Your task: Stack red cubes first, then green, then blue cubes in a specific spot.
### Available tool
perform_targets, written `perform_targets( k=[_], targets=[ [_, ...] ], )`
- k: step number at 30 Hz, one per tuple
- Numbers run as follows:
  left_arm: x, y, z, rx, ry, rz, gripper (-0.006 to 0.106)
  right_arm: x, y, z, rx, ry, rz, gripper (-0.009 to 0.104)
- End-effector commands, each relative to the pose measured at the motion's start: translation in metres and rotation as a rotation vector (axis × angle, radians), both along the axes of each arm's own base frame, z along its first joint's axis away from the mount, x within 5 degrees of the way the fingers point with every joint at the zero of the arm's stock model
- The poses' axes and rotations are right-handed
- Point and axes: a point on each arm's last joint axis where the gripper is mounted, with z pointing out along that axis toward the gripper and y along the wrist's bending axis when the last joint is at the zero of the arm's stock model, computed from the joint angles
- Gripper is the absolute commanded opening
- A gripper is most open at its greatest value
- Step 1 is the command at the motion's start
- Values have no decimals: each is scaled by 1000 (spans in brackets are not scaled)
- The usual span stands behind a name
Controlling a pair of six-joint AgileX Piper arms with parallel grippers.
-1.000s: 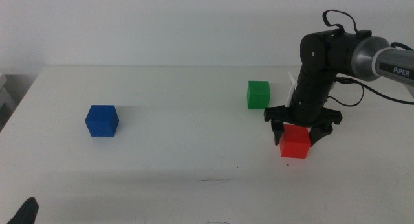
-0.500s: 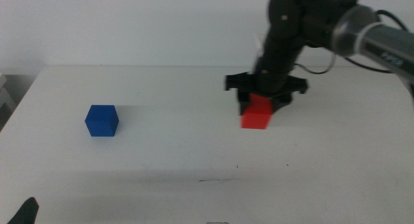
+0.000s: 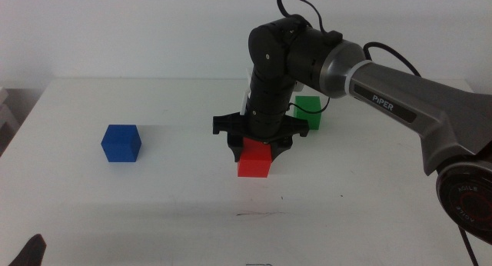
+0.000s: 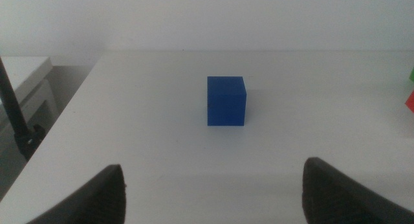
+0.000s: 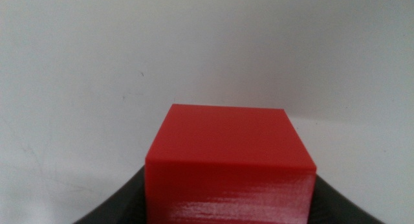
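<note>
The red cube (image 3: 254, 159) was clamped between the jaws of the right gripper (image 3: 256, 145) and hung just above the table (image 3: 177, 189), near its middle; the wrist view showed dark jaw on both sides of it. By my reading the first step was in hand: carrying red to the marked spot (image 3: 258, 214), a thin scribbled line with a tiny dot just nearer the camera than the cube. The next move seemed to call for a short shift toward the near edge, then a level descent before the jaws let go.

The white table was broad and plain, a pale wall behind it. The green cube (image 3: 309, 112) stood just right of the middle, partly behind the arm. The blue cube (image 3: 121, 143) sat well apart at the left, ahead of the left gripper (image 4: 213, 195), which waited raised at the near left corner, jaws spread wide and holding nothing.
</note>
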Motion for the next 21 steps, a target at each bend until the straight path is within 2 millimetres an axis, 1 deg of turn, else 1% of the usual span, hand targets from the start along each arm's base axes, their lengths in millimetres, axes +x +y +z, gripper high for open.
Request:
perform_targets(
  k=[1, 2, 5, 8, 12, 16, 21],
  targets=[
    [-1, -1, 9, -19, -101, -7, 93, -10, -7, 37, 13, -30, -3, -1],
    [-1, -1, 9, -19, -101, -7, 93, -10, -6, 36, 11, -26, -2, -1],
    [-1, -1, 9, -19, -101, -7, 93, -15, -5, 23, -18, 13, -2, -1],
    [-1, -1, 9, -19, -101, -7, 93, -20, -3, 15, -39, 35, 7, -1],
    [-1, -1, 9, -19, -101, -7, 93, -24, 1, 12, -52, 35, 23, -1],
    [-1, -1, 9, -19, -101, -7, 93, -25, 1, 11, -74, 23, 25, -1],
    [-1, -1, 9, -19, -101, -7, 93, -27, -1, 2, -96, 50, 20, -1]
  ],
)
